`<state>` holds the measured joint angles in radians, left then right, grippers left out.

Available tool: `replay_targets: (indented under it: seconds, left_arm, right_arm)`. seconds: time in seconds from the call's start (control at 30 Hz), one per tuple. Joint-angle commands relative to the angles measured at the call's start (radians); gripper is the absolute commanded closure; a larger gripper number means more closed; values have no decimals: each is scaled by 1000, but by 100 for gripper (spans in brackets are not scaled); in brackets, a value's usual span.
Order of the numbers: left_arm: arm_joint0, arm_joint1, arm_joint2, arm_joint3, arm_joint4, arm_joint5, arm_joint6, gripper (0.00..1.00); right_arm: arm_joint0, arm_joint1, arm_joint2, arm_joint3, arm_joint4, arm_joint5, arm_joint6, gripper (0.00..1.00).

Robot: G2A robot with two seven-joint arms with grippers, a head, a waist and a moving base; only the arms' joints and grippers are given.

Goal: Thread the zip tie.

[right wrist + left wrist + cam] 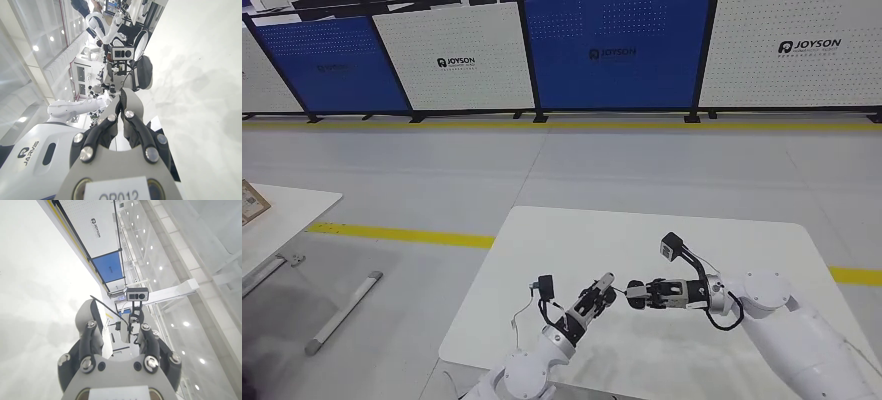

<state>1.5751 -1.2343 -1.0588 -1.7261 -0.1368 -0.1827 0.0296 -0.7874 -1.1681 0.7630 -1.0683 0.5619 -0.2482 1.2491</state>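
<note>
In the lower middle of the top view we found the two arms meeting tip to tip above the white table point(542, 250). The right gripper point(121, 94) was clenched, and the thin black zip tie point(105, 306) ran out of its closed tips in a shallow arc toward the left gripper point(116, 309). That one's fingers stood apart on either side of the strap, grasping nothing. We could not make out the tie's head, nor which end was free (the strap was too fine to read from above). We judged the threading not yet done. The main risk, as we saw it, was the springy strap. Held at one point only, it could bow away as the left fingers closed, leaving them to pinch air or knock the tip off line. A slack hold on the right could also let it twist or drop onto the table.
</note>
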Motion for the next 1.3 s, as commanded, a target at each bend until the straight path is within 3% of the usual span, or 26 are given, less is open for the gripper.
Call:
replay_targets:
  seconds: [0.0, 0.43, 0.47, 0.5, 0.73, 0.87, 1.27]
  left_arm:
    - [1, 0, -2, 0, 3, -4, 0, 100]
    - [24, 1, -18, -12, 10, -36, -7, 100]
    - [26, 1, -18, -13, 11, -37, -7, 86]
    - [27, 1, -19, -14, 12, -39, -7, 83]
    - [33, 2, -24, -20, 25, -44, -7, 89]
    - [37, 2, -24, -23, 40, -47, -7, 100]
    - [45, 0, -21, -30, 58, -56, -1, 100]
  right_arm:
    - [0, 0, 0, 0, 0, 0, 0, 100]
    - [0, 0, 0, 0, 0, 0, 0, 100]
    - [0, 0, 0, 0, 0, 0, 0, 100]
    - [0, 0, 0, 0, 0, 0, 0, 100]
    - [0, 0, 0, 0, 0, 0, 0, 100]
    - [0, 0, 0, 0, 0, 0, 0, 100]
    - [-14, 0, 3, -20, -10, 6, -31, 100]
